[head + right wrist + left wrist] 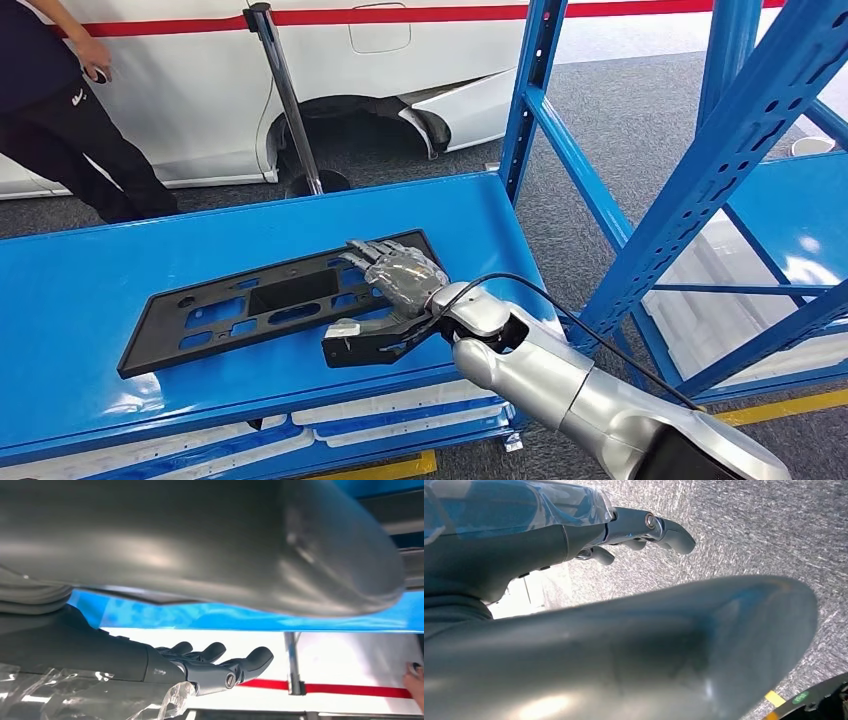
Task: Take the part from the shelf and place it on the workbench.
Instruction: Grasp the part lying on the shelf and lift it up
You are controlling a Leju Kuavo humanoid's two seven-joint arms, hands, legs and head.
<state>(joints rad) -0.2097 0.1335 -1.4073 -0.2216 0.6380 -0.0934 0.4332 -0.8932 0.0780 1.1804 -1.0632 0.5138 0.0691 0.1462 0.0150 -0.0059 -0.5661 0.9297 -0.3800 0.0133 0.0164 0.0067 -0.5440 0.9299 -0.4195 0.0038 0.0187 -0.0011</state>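
Still at the pick-up step: right hand (395, 275) held unclenched, fingers spread, just above the black part (270, 300) lying flat on the blue shelf (80, 290), at the part's 3 o'clock end; next, probably needed a firm grip on that edge before lifting.

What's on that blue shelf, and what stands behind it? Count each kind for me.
Black plastic part: 1
Robot hand hovering over the part, the right hand: 1
White car: 1
Metal post on a round base: 1
Person: 1
Total: 5
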